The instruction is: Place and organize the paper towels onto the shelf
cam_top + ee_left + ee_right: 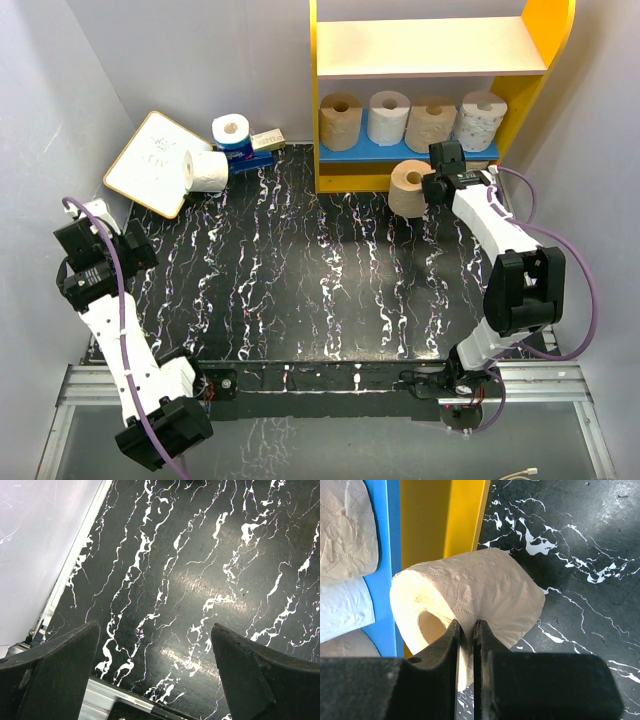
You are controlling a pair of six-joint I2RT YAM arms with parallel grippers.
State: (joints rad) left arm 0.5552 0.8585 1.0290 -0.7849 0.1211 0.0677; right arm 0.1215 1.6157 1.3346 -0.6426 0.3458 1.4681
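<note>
1. The desk (330, 290), black with white veining, lies under both arms. It is the only thing between and beneath the left fingers (155, 650), with a pale wall off to their left.
2. The shelf (314, 100), yellow-framed, stands just beyond the right fingers (469, 630). Its pale upper board is above and past them. In the right wrist view its blue lower board and a yellow frame piece sit just to their left.
3. A white board (155, 160) leans in the far corner, ahead of the left fingers and well apart from them.
4. Four rolls (389, 117) stand in a row on the blue lower board, tan, white, tan, white, just beyond the right fingers.
5. A tan roll (485, 595) is pinched by the right fingers. They are closed on its wall, one fingertip at the mouth of the core and the other on the outer paper. The roll is in front of the shelf's bottom rail with its core facing up in the top view. Whether it touches the desk cannot be told.
6. A white roll (207, 170) lies on its side against the white board, far to the left of the right fingers.
7. A blue-wrapped roll (232, 135) stands just behind the white roll.
8. A small box (267, 140) sits beside the blue-wrapped roll.
9. The left fingers are spread wide and hold nothing.
</note>
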